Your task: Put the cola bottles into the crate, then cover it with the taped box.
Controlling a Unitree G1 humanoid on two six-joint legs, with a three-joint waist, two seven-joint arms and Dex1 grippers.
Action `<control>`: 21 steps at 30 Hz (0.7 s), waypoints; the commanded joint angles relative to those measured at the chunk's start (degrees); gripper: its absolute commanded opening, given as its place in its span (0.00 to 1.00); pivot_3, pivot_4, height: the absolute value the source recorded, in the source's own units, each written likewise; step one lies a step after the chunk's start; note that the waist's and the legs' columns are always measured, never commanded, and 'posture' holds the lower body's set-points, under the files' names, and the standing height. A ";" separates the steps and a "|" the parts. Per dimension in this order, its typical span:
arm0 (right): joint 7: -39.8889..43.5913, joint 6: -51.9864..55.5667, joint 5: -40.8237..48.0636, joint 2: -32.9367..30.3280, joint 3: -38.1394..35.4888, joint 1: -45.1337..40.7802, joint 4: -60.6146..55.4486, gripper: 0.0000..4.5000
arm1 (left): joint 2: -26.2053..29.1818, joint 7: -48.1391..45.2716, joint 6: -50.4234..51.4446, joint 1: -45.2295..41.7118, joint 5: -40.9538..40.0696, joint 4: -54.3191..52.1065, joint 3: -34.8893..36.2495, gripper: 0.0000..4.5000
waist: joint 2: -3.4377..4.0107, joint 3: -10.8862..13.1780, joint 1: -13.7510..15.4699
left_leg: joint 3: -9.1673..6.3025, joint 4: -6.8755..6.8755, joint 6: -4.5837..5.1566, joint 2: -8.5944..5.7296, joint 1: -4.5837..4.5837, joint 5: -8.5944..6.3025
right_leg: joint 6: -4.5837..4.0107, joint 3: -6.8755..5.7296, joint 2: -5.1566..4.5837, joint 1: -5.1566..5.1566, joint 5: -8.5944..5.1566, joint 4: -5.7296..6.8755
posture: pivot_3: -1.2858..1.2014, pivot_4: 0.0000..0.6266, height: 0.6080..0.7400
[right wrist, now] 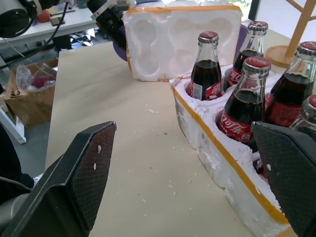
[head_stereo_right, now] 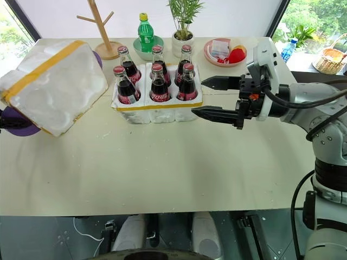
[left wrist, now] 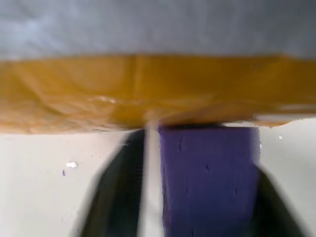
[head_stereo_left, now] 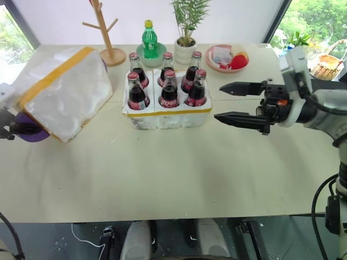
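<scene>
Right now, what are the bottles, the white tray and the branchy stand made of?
Cola bottles: probably glass, clear and shiny, with dark drink showing through.
Crate: looks like white foam, matte and pebbly; crumbs lie on the table.
Stand: seemingly pale, smooth wood with peg arms.

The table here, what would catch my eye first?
Six cola bottles stand in a white crate at the table's middle. Left of it, the big yellow-taped box sits tilted over a purple block, with the left tool at its edge. The right tool hovers open beside the crate.
</scene>
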 commanded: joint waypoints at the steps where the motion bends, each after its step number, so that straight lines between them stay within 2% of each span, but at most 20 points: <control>1: 0.03 -0.63 0.29 -1.80 -2.21 -0.06 0.34 1.00 | 1.68 1.13 -2.45 -1.39 1.66 0.75 0.67 0.08 | 0.00 0.00 -0.01 | 0.00 0.00 0.00 0.00 0.00 0.00 | 0.00 0.00 0.00 0.00 0.00 0.00 | 0.52 0.24 1.00; 5: 1.19 -1.31 -1.63 -4.36 -2.10 0.47 3.83 1.00 | 1.68 8.22 -7.47 -1.51 2.10 -0.38 2.86 0.08 | -0.01 0.00 0.00 | 0.00 0.01 0.00 0.01 0.00 0.00 | 0.00 0.00 -0.02 0.01 0.00 0.00 | 0.52 0.24 1.00; 11: 2.39 -4.85 -5.76 -7.50 -2.22 1.99 7.95 1.00 | 0.17 31.93 -34.65 -4.06 7.98 -5.46 3.84 0.08 | -0.09 0.00 0.38 | -0.03 0.03 0.00 0.01 -0.02 0.00 | 0.01 0.00 -0.07 0.01 0.01 0.02 | 0.52 0.24 1.00; 15: 3.31 -4.85 -5.88 -8.73 -2.78 3.35 8.72 1.00 | -5.32 37.11 -39.28 -10.21 7.24 -10.60 4.71 0.08 | -0.15 -0.04 1.55 | 0.01 0.08 0.00 -0.04 -0.02 0.00 | 0.07 -0.01 -0.09 0.05 0.04 0.00 | 0.52 0.24 1.00; 21: 1.53 -3.57 -5.04 -7.93 -4.15 4.77 7.19 1.00 | -13.65 41.17 -43.35 -14.75 8.34 -16.58 3.54 0.08 | -0.15 -0.04 1.28 | 0.03 0.10 -0.20 -0.06 -0.01 0.13 | 0.11 0.01 -0.04 0.09 0.06 -0.02 | 0.52 0.24 1.00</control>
